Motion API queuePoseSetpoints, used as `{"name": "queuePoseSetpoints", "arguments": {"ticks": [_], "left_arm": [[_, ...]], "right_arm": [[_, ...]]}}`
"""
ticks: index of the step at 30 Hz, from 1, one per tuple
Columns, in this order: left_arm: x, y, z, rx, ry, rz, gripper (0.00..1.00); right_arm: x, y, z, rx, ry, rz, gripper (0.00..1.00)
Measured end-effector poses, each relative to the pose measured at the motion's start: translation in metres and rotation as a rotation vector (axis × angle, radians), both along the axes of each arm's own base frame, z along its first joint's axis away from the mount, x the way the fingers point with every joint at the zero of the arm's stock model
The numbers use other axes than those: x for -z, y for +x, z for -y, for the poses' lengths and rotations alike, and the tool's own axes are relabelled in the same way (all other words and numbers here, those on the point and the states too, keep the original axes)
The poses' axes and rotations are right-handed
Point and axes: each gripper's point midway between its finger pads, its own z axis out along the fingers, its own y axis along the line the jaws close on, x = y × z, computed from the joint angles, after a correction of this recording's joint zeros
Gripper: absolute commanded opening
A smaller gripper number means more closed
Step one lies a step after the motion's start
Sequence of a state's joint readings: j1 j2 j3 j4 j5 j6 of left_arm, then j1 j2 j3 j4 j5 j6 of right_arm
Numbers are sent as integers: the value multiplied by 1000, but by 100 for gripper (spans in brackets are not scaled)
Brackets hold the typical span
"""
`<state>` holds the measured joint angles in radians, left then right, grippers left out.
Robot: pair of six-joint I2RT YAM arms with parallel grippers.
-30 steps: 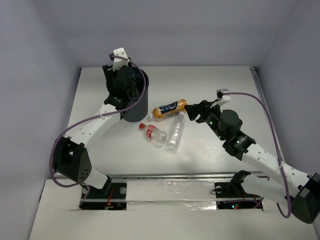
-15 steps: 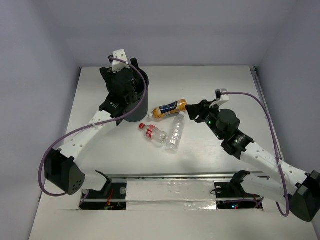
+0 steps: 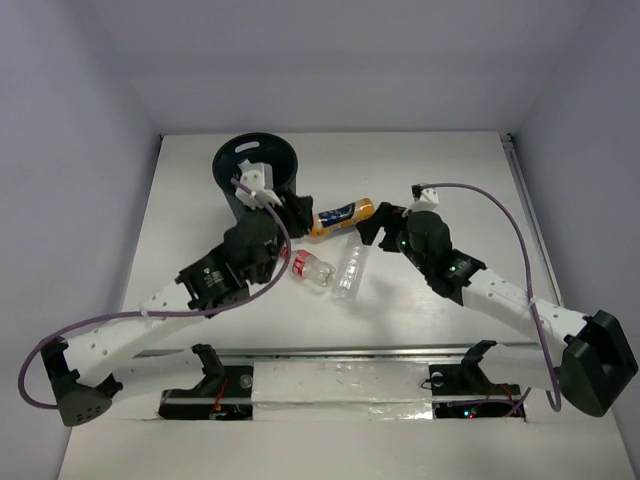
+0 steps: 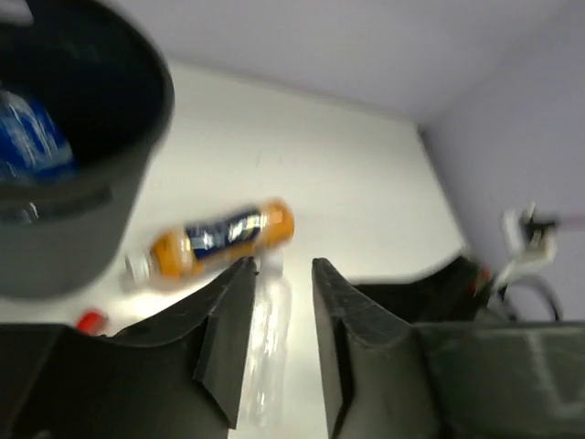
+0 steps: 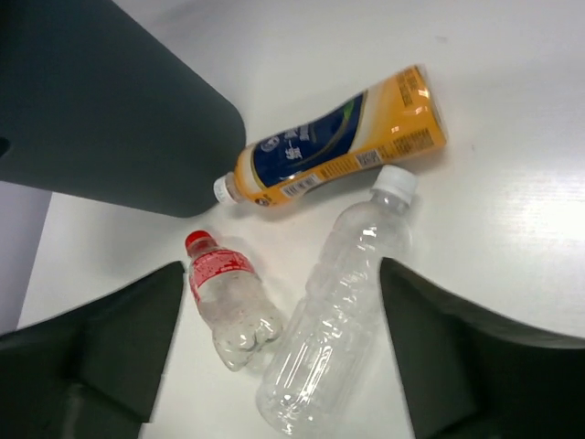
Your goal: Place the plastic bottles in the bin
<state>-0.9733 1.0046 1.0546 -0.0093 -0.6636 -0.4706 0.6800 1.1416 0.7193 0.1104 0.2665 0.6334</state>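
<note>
Right pincer (image 5: 283,293) is held apart, empty, over the clear white-capped plastic bottle (image 5: 334,311). Its cap is pointed forward; bare table (image 5: 521,247) is seen rightward.

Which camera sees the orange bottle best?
The right wrist view: the orange bottle lies whole and sharp there, its label clear. The top view shows it small; the left wrist view shows it blurred.

Black bin (image 5: 101,101); orange bottle (image 5: 338,146), dark-blue label; red-capped bottle (image 5: 228,302), clear, red label; white-capped bottle (image 5: 334,315), plain clear; my right fingers (image 5: 101,352), black.
</note>
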Motion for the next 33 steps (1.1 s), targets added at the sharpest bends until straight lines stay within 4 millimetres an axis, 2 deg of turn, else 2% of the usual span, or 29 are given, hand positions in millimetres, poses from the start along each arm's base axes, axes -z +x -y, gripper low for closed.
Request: {"name": "queuePoseSetpoints", "arguments": {"ticks": [3,5,7,8,9,11,12,13,15,18,22,26,33], "left_arm": [[54,-19,17,46,2,-98,17],[100,-30,24,61,33,-181,16],[139,-39,22,53,52,-251,18],[149,-41,19,42,40,-274,20],[170,-45,12,31,60,-304,30],[189,-51,4,16,48,-336,46],[194,-53,1,11,37,-346,55],[197,-55,-2,5,18,-352,69],[198,-58,-5,1,-28,-353,82],[200,-60,-7,1,-76,-355,90],[211,-58,-7,5,-95,-379,94],[231,-48,-11,-14,-93,-418,94],[261,-32,-22,-41,-108,-477,94]], "right_arm": [[18,1,-2,9,-11,-53,99],[33,3,-3,14,-25,-94,99],[49,3,-4,15,-42,-138,98],[55,3,-5,17,-45,-154,98],[67,4,-5,21,-62,-183,97],[84,5,-6,27,-81,-228,97],[90,6,-6,30,-90,-245,97],[96,7,-6,33,-97,-264,97],[107,11,-9,38,-109,-295,97],[115,20,-12,46,-114,-320,96],[121,30,-18,50,-112,-339,94],[129,38,-21,60,-106,-364,85],[139,35,-21,70,-98,-403,73]]}}
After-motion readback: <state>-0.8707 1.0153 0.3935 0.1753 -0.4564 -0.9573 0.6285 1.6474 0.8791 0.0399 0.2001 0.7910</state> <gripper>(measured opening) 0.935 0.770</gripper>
